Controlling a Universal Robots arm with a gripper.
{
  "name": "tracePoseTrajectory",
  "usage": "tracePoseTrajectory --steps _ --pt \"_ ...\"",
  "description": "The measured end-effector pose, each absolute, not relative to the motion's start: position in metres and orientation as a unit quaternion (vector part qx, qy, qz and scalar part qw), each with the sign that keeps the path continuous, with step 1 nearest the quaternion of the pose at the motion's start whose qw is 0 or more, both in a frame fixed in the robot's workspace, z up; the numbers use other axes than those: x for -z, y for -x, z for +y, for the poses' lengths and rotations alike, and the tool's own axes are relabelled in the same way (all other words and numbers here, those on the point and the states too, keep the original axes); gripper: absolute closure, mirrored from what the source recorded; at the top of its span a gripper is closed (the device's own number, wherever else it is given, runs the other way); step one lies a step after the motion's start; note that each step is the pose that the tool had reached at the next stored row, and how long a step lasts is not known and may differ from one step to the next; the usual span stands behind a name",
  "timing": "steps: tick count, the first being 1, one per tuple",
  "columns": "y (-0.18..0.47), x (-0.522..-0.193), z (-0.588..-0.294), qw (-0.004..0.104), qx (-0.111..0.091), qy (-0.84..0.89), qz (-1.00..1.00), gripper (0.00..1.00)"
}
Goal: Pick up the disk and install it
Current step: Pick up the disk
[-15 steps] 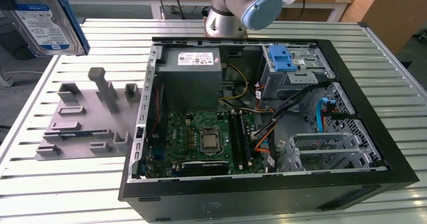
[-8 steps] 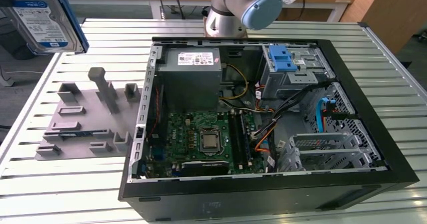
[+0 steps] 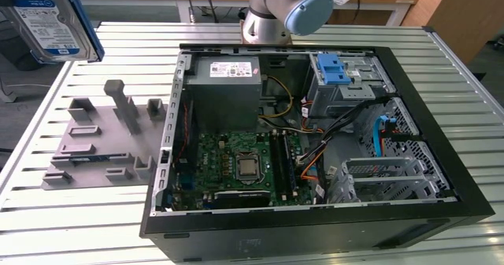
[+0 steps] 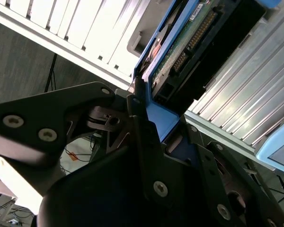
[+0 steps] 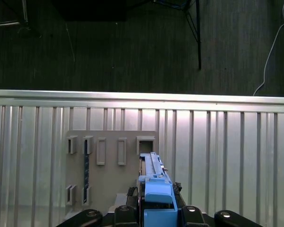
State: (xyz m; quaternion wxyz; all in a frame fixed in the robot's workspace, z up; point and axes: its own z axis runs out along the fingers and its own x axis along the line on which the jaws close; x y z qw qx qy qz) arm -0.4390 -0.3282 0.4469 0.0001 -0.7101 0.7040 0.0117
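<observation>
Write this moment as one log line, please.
claw: shut on disk | disk: held clear of table | computer case: open, disk not inside

disk [image 3: 55, 26]: cut off by exterior view's top edge | arm [image 3: 272, 17]: upper part cut off

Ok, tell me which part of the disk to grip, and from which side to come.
Grip the disk at one long side of its blue carrier frame, coming in side-on with a pad on each broad flat face. It is thin and flat, so those faces give parallel surfaces; the gripper holds it like that now.
</observation>
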Motion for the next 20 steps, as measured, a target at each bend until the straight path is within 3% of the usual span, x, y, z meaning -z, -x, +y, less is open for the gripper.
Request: tracePoseTrajectory --steps 20 --pt "0.439 -0.462 -0.328 0.0 -0.012 0.71 0.704 0.64"
